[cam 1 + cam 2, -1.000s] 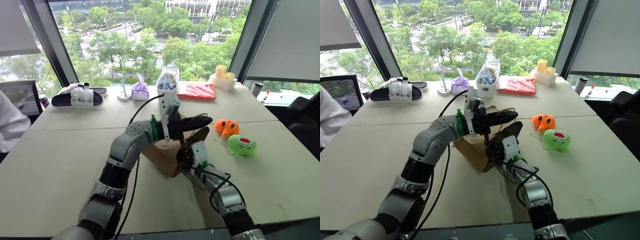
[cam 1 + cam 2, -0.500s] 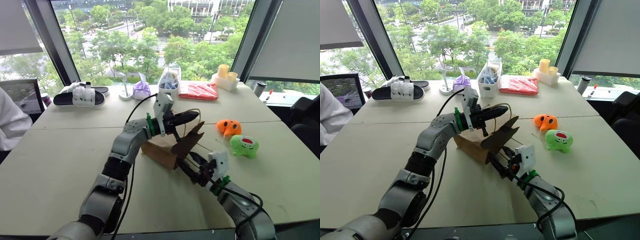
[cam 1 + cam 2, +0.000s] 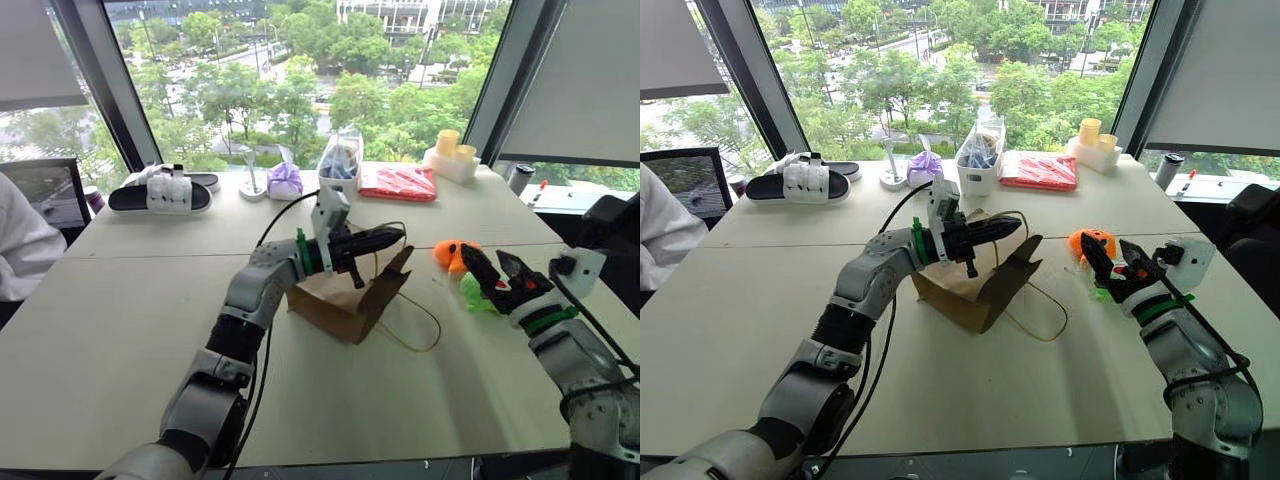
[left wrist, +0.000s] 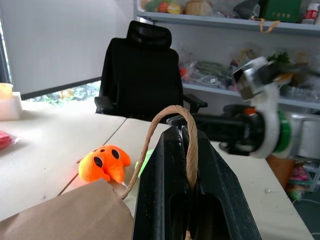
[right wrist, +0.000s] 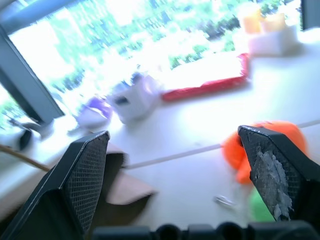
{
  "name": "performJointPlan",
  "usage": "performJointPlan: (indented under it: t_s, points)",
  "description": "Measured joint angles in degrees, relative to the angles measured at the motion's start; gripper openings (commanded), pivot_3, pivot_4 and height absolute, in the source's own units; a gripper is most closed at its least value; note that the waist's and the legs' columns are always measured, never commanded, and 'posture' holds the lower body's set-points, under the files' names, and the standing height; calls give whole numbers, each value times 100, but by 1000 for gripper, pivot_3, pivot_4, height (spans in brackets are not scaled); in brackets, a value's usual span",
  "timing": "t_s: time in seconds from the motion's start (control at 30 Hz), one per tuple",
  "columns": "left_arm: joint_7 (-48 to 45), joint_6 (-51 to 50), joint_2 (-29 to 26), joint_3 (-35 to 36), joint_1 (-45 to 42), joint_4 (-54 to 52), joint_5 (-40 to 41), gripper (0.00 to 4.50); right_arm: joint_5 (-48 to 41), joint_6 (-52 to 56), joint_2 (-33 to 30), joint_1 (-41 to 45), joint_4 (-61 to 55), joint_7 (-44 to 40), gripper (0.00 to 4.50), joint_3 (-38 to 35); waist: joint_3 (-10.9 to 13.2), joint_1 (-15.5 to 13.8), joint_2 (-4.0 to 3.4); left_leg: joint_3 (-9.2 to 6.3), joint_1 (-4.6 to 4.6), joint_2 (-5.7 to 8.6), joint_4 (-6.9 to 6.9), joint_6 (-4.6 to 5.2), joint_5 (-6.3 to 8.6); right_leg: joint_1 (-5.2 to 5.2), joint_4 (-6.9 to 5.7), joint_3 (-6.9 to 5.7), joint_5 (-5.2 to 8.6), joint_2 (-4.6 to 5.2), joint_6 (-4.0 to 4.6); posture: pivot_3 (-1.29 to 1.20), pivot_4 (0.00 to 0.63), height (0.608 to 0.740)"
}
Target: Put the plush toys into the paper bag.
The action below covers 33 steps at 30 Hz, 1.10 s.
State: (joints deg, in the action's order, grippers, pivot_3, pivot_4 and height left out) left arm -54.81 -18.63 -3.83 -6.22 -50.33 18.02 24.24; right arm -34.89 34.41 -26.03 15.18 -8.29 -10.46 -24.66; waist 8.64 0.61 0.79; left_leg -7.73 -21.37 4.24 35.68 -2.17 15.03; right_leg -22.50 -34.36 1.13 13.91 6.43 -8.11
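The paper bag (image 3: 345, 300) is lying mid-table, its twine handle (image 4: 189, 145) clamped in the left gripper (image 3: 385, 240). Right of it, the orange plush toy (image 3: 447, 252) and green plush toy (image 3: 471, 292) are sitting just beyond the right gripper (image 3: 502, 270), whose fingers are gaping apart.

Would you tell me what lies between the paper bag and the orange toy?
Bare tabletop, crossed by the bag's loose twine handle, seen by both eyes beside the orange toy.

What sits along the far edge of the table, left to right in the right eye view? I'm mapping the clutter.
Black slipper with white strap → purple cloth pouch → clear plastic bag of blue items → flat red packet → yellow cups on a white base.
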Motion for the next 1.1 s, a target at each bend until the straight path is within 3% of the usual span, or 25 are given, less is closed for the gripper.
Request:
performJointPlan:
  t_s: [0.17,0.2,0.27,0.5,0.53,0.73,0.9,1.1]
  points:
    - [38,-74,46,-53,91,-165,0,0,1483,-287,-609,453,1643,337,4463,775,1,10,-6,7,-3,0,-3,-1,-1,-8,0,4,0,2,0,0,150,740]
    - [60,-83,40,-53,110,-217,1,0,1676,-287,-694,538,1838,322,4231,909,1,11,-6,7,-3,-1,-3,-1,-1,-7,0,5,0,2,0,0,150,740]
    - [105,-94,41,-63,126,-269,0,0,1879,-303,-733,649,2043,252,3624,1076,1,20,-6,7,0,-1,-2,0,0,-2,1,4,0,2,0,0,150,740]
    - [230,-198,-138,28,209,-373,17,0,2336,-481,-829,720,2259,36,207,1347,0,-3,-5,3,2,1,12,0,0,12,4,2,0,2,-1,0,150,740]
    - [242,-229,-164,36,209,-386,24,0,2339,-486,-828,708,2253,3,18,1330,0,-3,-5,3,2,1,13,0,0,12,4,2,0,2,-1,0,150,740]
    - [182,-465,-180,103,164,-484,278,0,1833,-619,-811,419,1767,-635,18,861,3,9,-9,2,-1,1,11,0,0,7,4,2,-1,2,-1,0,150,740]
    - [53,-721,-224,198,71,-483,525,0,409,108,-1177,307,-65,-1750,18,340,4,26,-15,-1,1,-4,5,1,1,6,3,-1,-1,-1,-2,0,150,740]
    - [-3,-862,-246,327,7,-483,683,0,-363,1016,-1459,99,-1030,-2311,18,618,6,-5,-8,-5,-4,0,18,4,3,14,8,-5,-1,3,-2,0,150,740]
